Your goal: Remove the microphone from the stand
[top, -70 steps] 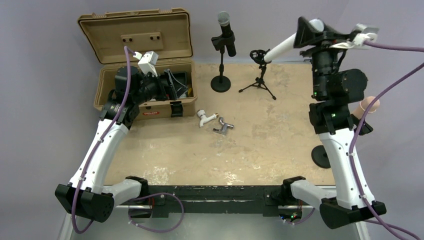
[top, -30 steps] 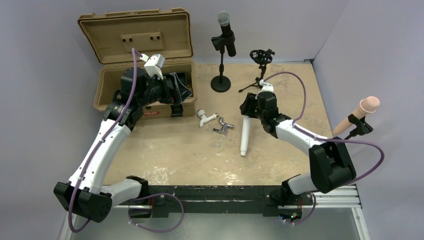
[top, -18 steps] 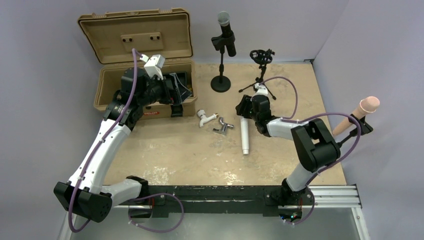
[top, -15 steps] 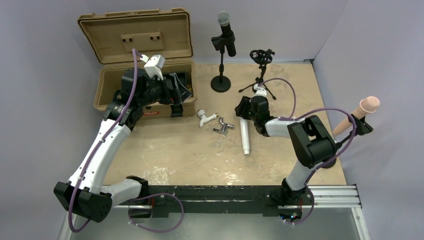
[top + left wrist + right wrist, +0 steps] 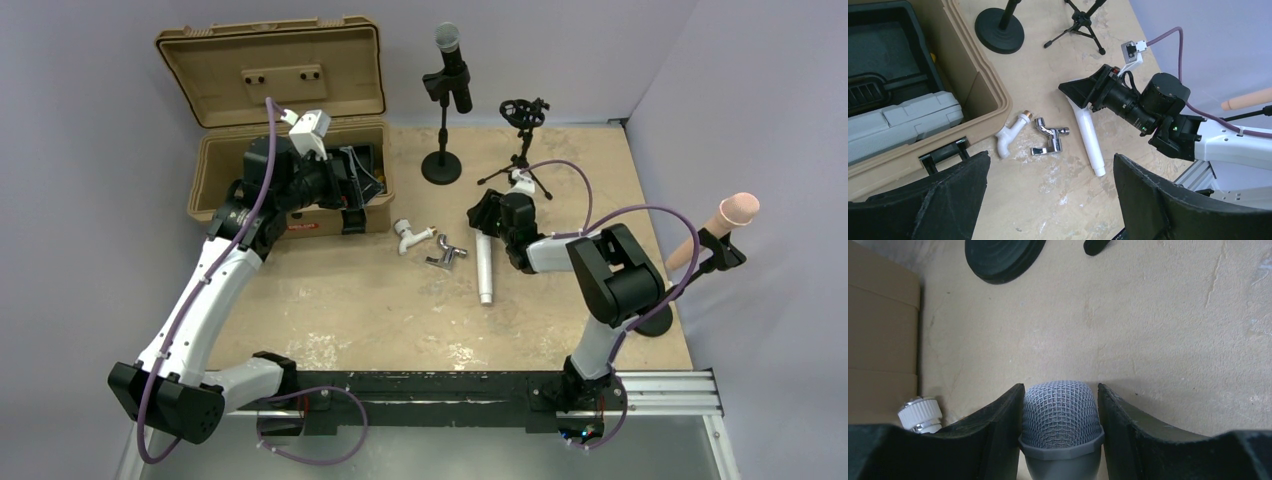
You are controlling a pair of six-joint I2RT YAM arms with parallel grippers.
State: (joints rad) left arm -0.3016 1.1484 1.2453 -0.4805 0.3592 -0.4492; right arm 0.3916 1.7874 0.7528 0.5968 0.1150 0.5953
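Tabletop (image 5: 350,310) carries everything; open tan case (image 5: 270,62) sits at its rear left, lid up; left arm (image 5: 205,290) hangs over the case front with the left end effector (image 5: 355,188) spread wide and gripping nothing, probably parked out of the way; right arm (image 5: 610,270) is folded low so it can reach the middle of the tabletop; right end effector (image 5: 487,218) is pinching the white microphone (image 5: 485,268) by its head; right wrist view shows the mesh grille (image 5: 1060,410) pressed between both fingers; the body trails toward the near edge and looks to lie on the tabletop, so this reads as a set-down, release not yet made; tripod stand (image 5: 522,152) behind it has an empty shock mount (image 5: 522,110), so the task's thing is off its stand; black microphone (image 5: 452,62) stays clipped on the round-base stand (image 5: 442,165); pink microphone (image 5: 725,225) stands at the right edge; white fitting (image 5: 408,236) and chrome tap (image 5: 447,257) lie just left of the white microphone, apart from it; versus 2.3 s ago: right arm was raised high at rear right with the microphone up by the mount, now it is down low; over the last second the microphone tail has swung left and the elbow tucked in; left arm barely moves.
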